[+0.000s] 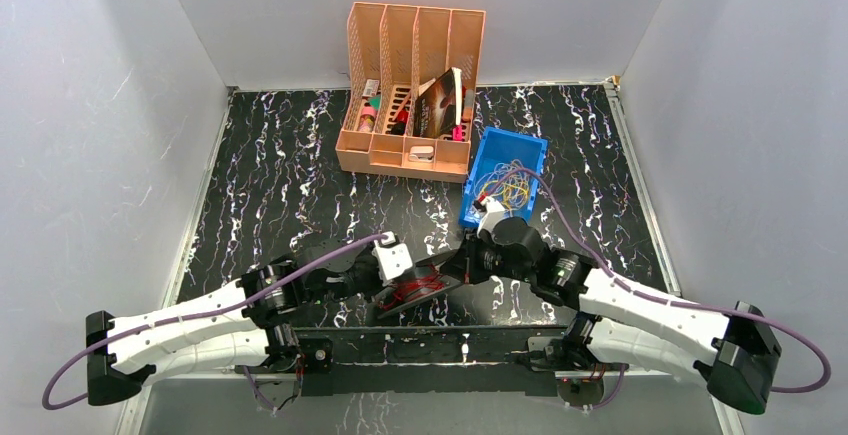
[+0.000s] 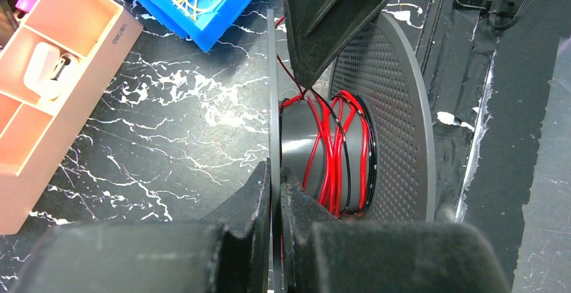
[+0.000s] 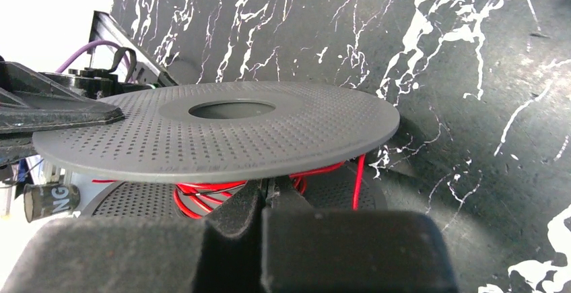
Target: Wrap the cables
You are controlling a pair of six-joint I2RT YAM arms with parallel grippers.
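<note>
Left arm is stretching across from the near-left corner of the bench (image 1: pixel 280 175). Left hand (image 2: pixel 275 184) is sitting narrow, its two pads clamping the thin rim of one disc of the dark grey spool (image 2: pixel 397 104). It is holding the spool near the front edge, midway between the two arms. The spool's perforated discs are standing apart with the hub between them.

Red and black cables (image 2: pixel 337 151) are lying wound around that hub in loose, uneven turns, some crossing on the diagonal.

Behind, toward the back wall, a peach organizer (image 1: pixel 400 55) is standing with small items in its slots.

Right hand (image 3: pixel 269 188) is meeting the spool from the other side, fingers pressed together with no gap showing. In the left wrist view, red and black strands are converging at its tip just above the hub, so it is pinching the cables there. One thin red strand is running up past its finger.

Further right, a blue bin (image 1: pixel 516 137) is sitting just beside the organizer's corner. It is holding a loose tangle of yellow and white cables (image 1: pixel 512 187), apart from the spool.
</note>
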